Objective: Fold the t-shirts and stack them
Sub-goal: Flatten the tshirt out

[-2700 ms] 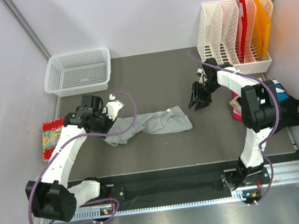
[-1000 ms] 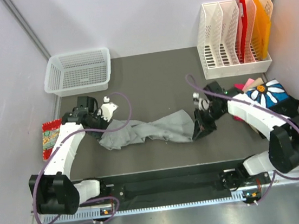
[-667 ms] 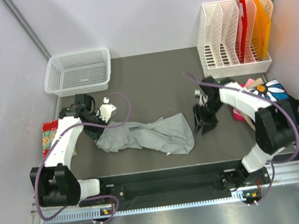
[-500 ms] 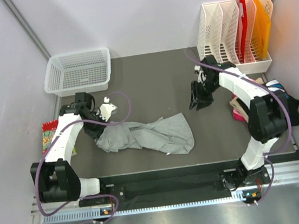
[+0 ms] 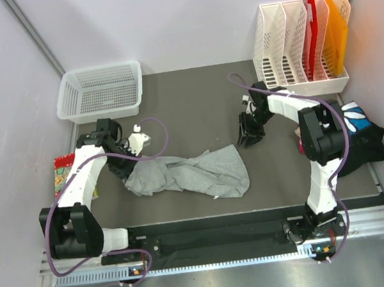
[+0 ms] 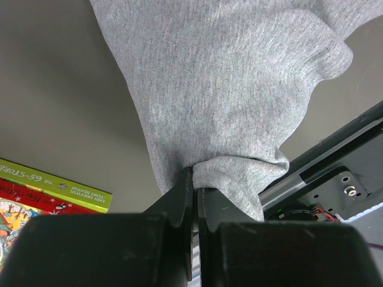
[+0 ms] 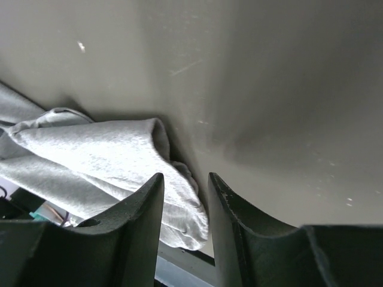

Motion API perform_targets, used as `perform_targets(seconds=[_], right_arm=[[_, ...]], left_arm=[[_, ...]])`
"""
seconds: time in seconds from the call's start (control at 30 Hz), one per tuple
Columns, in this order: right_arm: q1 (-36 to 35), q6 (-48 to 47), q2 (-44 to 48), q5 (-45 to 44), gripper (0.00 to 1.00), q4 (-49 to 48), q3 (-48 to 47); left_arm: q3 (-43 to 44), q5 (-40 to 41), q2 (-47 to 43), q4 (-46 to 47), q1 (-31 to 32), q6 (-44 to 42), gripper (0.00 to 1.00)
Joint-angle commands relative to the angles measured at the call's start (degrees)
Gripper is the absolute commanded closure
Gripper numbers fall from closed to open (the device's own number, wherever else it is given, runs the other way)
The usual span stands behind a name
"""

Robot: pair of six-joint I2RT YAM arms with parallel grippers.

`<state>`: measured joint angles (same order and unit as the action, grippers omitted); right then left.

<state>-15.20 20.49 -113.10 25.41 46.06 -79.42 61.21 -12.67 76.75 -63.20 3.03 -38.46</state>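
A grey t-shirt [image 5: 189, 175] is seen lying crumpled on the dark table [image 5: 193, 94], in the near-left part of it, between the two arms. Its left end is clamped in the left pincer [image 5: 125, 167], whose jaws are pressed together on a bunched fold of cloth in the left wrist view [image 6: 194, 179]. The right pincer [image 5: 246, 139] is held over bare table just beyond the shirt's right end, its jaws apart and nothing gripped between them [image 7: 184, 179]. The shirt's long axis is laid from left to right, dipping slightly toward the near edge at its wider right end; collar, hem and sleeves cannot be told apart in the twisted folds, so which way it points cannot be said. The cloth is judged light, soft and limp: it will sag and bunch wherever it is not supported, and nothing in it is fragile. A hold is best taken at an edge or corner of the loose right end, so that it can be stretched flat against the left grip. The other t-shirts [image 5: 359, 133] are heaped at the table's right edge, well apart.
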Motion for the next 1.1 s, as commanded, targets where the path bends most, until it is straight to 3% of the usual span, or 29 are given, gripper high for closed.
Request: perform_targets(seconds=[0.0,0.07,0.1,0.13,0.17,0.33,0.7,0.83,0.9,1.07], right_arm=[[-0.53,-1.42,-0.28,3.68,0.64,-3.17,-0.48],[-0.53,-1.42,-0.98,4.56,0.65,-3.88,-0.30],[-0.53,-1.33,-1.33,4.82,0.66,-4.14,-0.21],[-0.62,-1.24,-1.86,5.96,0.66,-4.57,-0.04],[-0.62,-0.98,-1.95,6.49,0.66,-5.01,0.40],[-1.23,-0.63,-2.83,7.72,0.68,-6.25,1.11],[-2.81,-0.81,-5.82,10.45,0.77,-7.48,1.11],[-3.43,-0.36,-6.96,11.15,0.88,-8.53,1.28],[-3.78,-0.01,-7.05,11.33,0.98,-8.88,1.46],[-3.87,0.16,-6.43,11.07,1.00,-8.71,0.85]], left_arm=[[1.19,-1.84,0.07,-1.40,-0.48,0.49,1.00],[1.02,-1.84,-0.28,-2.36,-0.57,-0.83,0.88],[0.49,-1.40,-0.63,-2.28,-0.65,-0.92,0.61],[0.31,-0.61,-0.99,-1.93,-1.00,-0.66,0.19],[0.14,0.61,-1.60,-1.58,-1.44,-0.57,0.01],[3.91,-1.39,-0.12,-0.70,-5.22,1.62,0.01],[11.89,-6.58,6.66,0.62,-5.31,5.58,0.01],[19.02,-5.10,6.22,1.50,-5.40,6.64,0.01],[23.23,-4.82,6.31,1.06,-5.58,6.64,0.01],[28.52,-8.76,7.01,-0.52,-5.58,6.91,0.01]])
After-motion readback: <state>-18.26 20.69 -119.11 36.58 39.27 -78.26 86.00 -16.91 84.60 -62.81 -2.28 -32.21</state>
